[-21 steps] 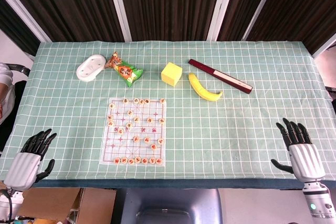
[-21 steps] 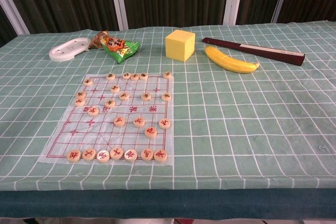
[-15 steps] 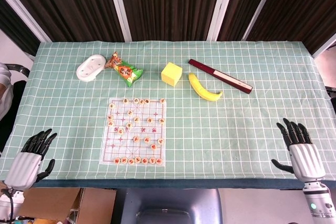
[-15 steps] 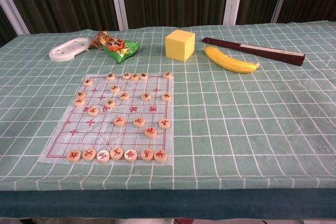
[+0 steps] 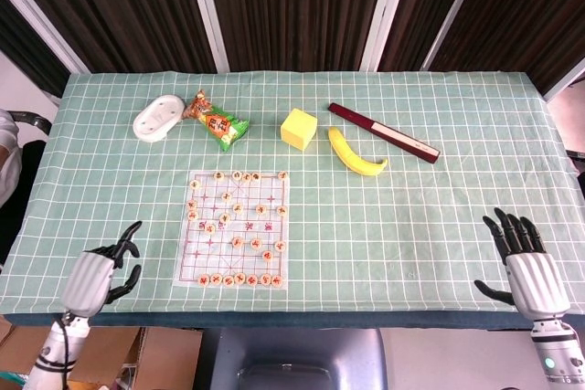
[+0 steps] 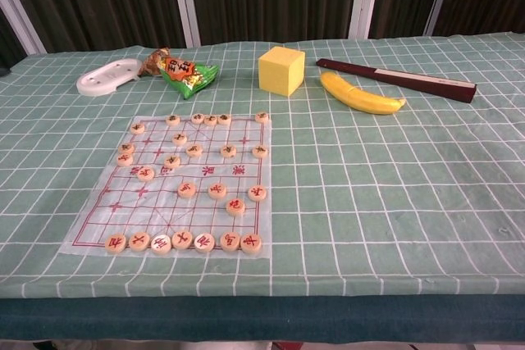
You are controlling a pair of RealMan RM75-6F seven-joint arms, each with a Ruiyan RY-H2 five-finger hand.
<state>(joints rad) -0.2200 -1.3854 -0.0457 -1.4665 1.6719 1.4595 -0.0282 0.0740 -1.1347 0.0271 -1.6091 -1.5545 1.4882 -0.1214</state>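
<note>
Red characters on round wooden chess pieces [image 5: 236, 242] too small to read, both hands outside chest view, white-sleeved figure [image 5: 7, 148] cut by left edge.

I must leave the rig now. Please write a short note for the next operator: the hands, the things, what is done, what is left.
Left hand: holds nothing, fingers partly curled, at the near table edge, left of the chess board.
Right hand: open, at the near right edge, far from everything.
Chess pieces lie scattered on the board, with a row along its near edge.
Done: nothing picked up.
Left: all handling; both hands are apart from the board.
</note>
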